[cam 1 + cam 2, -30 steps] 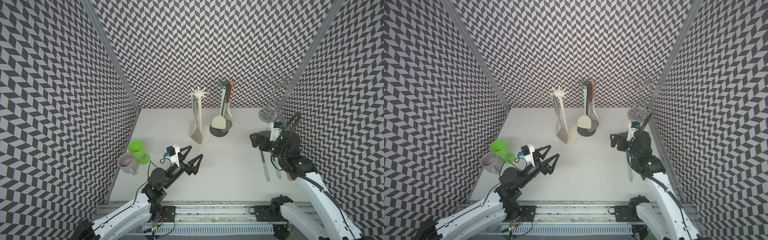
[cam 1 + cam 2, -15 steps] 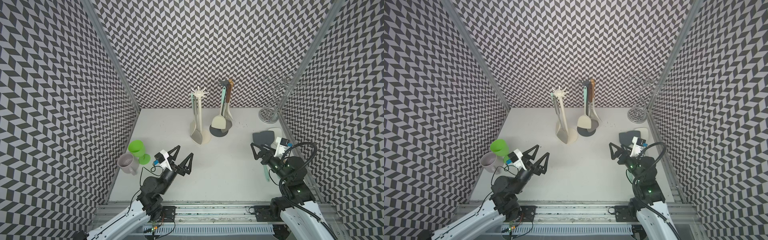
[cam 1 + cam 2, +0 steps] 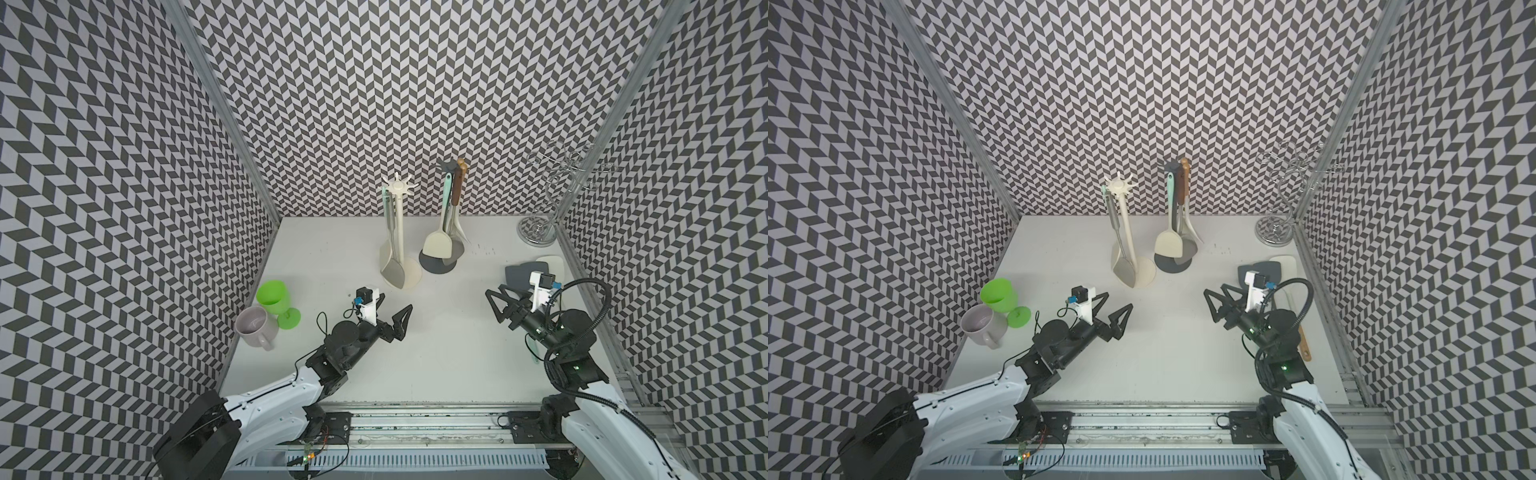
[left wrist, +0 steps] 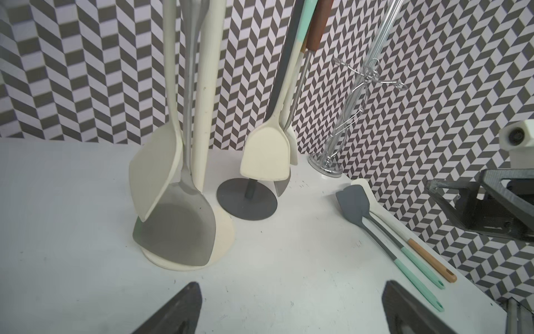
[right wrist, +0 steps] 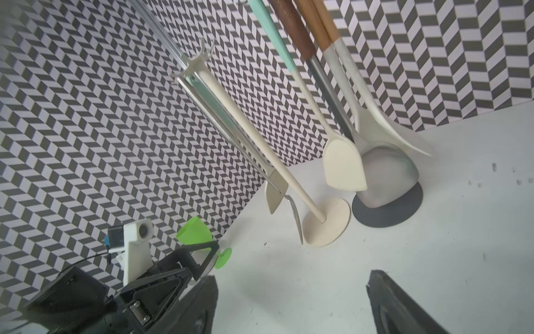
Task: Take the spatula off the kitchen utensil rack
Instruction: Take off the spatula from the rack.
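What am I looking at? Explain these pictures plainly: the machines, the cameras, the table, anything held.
Two robot arms work at a white table. Two pictures look down from overhead, side by side; the other two come from a camera on each arm's wrist. The left gripper and right gripper are two-fingered claws, both open and holding nothing. At the back stand a cream rack and a grey rack with hanging spatulas, plus a chrome wire stand. Three loose spatulas lie flat near the right arm. A green goblet and a mug stand beside the left arm.
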